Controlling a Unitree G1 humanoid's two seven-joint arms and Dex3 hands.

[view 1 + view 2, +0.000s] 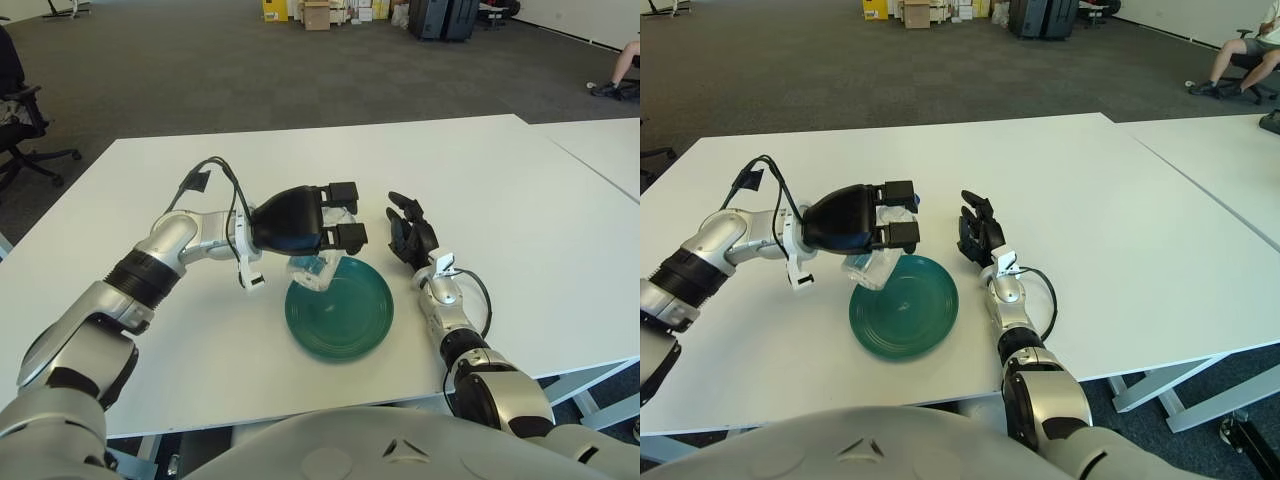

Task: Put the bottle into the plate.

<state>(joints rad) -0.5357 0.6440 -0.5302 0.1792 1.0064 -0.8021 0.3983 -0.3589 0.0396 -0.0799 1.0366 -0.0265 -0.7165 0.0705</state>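
Left hand (305, 222) hangs over the far-left edge of the green plate (345, 315), its dark fingers (345, 238) curled around a clear bottle (318, 268). The bottle is tilted, its lower end over the plate's left rim, and part of its body is hidden under the hand. Whether the bottle touches the plate I cannot tell from either eye view; it shows right at the rim, with the plate's green seen through the clear plastic. A black cable (215, 180) loops up from the left wrist and back down to the forearm.

Right hand (410, 232) shows just right of the plate, near its upper right edge, with the fingers spread and pointing away from the robot, holding nothing. Its forearm runs back toward the robot along the white table (500, 190).

The plate sits flat on the table, between the two hands, with nothing lying in its centre. A second white table (1220, 160) stands to the right, with a narrow gap between the two. Beyond the tables lies grey carpet (200, 70), with cardboard boxes (316, 14) and dark cases (445, 18) at the far side of the room, and an office chair (20, 110) at the left edge.
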